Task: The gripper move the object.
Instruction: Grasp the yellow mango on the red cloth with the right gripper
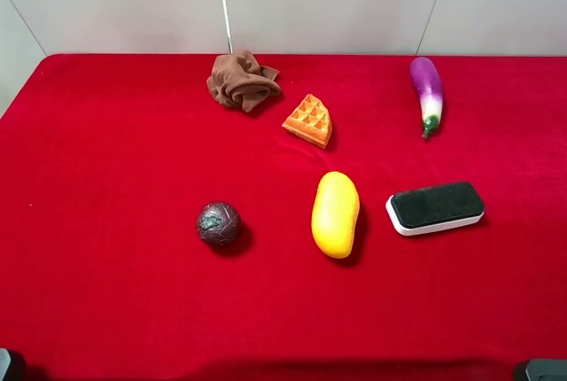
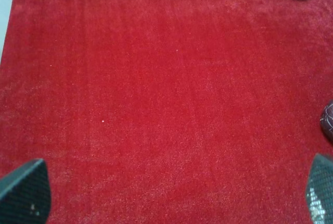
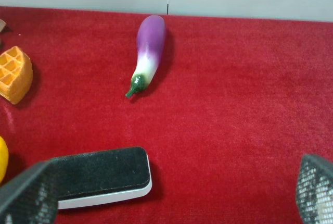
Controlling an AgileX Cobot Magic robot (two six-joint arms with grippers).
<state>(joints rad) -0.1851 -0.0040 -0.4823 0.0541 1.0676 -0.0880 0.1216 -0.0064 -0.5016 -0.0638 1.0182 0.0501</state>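
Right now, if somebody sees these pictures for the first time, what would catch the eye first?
First the bright red cloth that fills every view. On it the glossy yellow mango stands out near the middle, with a black-topped eraser just to its right. A purple eggplant lies at the back right.

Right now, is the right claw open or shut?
Open. On the right claw, the fingertips sit wide apart in the right wrist view, gripping nothing.
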